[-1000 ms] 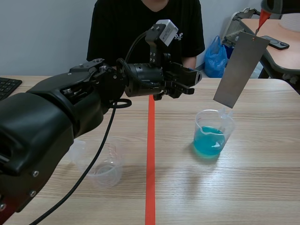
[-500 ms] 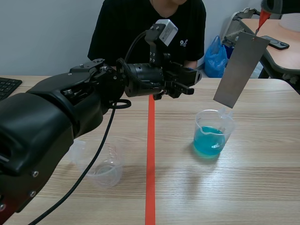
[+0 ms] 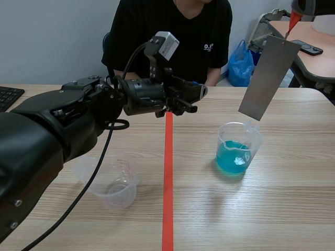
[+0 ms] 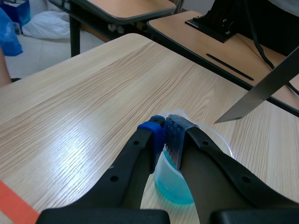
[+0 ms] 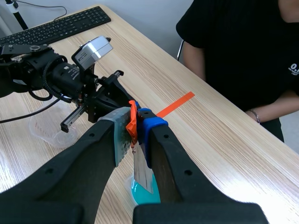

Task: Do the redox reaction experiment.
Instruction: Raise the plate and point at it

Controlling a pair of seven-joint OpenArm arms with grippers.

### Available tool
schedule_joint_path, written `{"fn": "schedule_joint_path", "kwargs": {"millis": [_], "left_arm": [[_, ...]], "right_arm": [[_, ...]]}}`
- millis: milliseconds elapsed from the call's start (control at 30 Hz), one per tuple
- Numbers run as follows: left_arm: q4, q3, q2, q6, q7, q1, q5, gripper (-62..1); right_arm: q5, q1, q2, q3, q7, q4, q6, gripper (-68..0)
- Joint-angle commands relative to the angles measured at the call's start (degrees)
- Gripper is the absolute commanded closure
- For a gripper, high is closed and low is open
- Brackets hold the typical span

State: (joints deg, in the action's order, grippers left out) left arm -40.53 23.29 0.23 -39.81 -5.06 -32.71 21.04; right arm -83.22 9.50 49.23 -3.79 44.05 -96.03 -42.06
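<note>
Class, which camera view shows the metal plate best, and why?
The scene view: the whole metal plate hangs tilted above the cup of blue liquid. The left wrist view catches only its lower end; the right wrist view, a strip under the right gripper.

- The left gripper (image 3: 198, 94) has been drawn back along the table toward the picture's left, so that its fingertips are now set nearer the red tape line (image 3: 168, 172).
- The gap between it and the metal sheet (image 3: 268, 78) has been widened.
- The wrist camera (image 3: 166, 44) has been carried back and slightly lower with it.
- More of the empty beaker (image 3: 115, 183) has been uncovered by the withdrawn arm.
- The person (image 3: 172, 31) has been shifted slightly toward the picture's right.
</note>
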Motion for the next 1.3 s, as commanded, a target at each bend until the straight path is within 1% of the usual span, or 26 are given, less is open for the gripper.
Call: {"fn": "schedule_joint_path", "kwargs": {"millis": [0, 200, 267, 367, 533, 667, 833, 967, 1100, 1200, 1267], "left_arm": [[-1.0, -0.1, -0.3, -0.1, 0.8, -0.6, 0.6, -3.6], [-1.0, -0.1, -0.8, -0.1, -0.3, -0.6, 0.3, -3.6], [-1.0, -0.1, -1.8, -0.1, 1.3, -0.6, 0.4, -3.6], [-1.5, -0.3, -4.7, -0.1, 5.4, -0.7, 0.4, -3.6], [-4.7, -1.1, -12.3, -0.1, 6.1, -0.6, 0.4, -3.6], [-7.1, -3.1, -20.3, -0.1, 7.5, 1.6, 0.4, -3.6], [-10.5, -8.8, -29.6, -0.1, 10.9, 8.2, 0.3, -3.6], [-13.3, -14.9, -34.8, -0.1, 11.9, 15.9, 0.1, -3.6], [-15.6, -21.1, -37.3, -0.1, 15.9, 24.8, -4.9, -3.6], [-17.2, -25.6, -37.4, -0.1, 19.1, 31.9, -9.2, -3.6], [-18.3, -27.9, -37.4, -0.1, 22.3, 36.9, -11.3, -3.6]], "right_arm": [[-1.2, 0.7, 1.0, -0.7, -0.5, -0.7, -0.7, -1.5], [-1.2, 0.7, 1.0, -0.7, -0.5, -0.7, -0.7, -1.5], [-1.2, 0.7, 1.0, -0.7, -0.5, -0.7, -0.7, -1.5], [-1.2, 0.7, 1.0, -0.7, -0.5, -0.7, -0.7, -1.5], [-1.2, 0.7, 1.0, -0.7, -0.5, -0.7, -0.7, -1.5], [-1.2, 0.7, 1.0, -0.7, -0.5, -0.7, -0.7, -1.5], [-1.2, 0.7, 1.0, -0.7, -0.5, -0.7, -0.7, -1.5], [-1.2, 0.7, 1.0, -0.7, -0.5, -0.7, -0.7, -1.5], [-1.2, 0.7, 0.9, -0.7, -0.5, -0.7, -0.7, -1.5], [-1.2, 0.7, 0.9, -0.7, -0.5, -0.7, -0.7, -1.5], [-1.2, 0.7, 0.9, -0.7, -0.5, -0.7, -0.7, -1.5]]}}
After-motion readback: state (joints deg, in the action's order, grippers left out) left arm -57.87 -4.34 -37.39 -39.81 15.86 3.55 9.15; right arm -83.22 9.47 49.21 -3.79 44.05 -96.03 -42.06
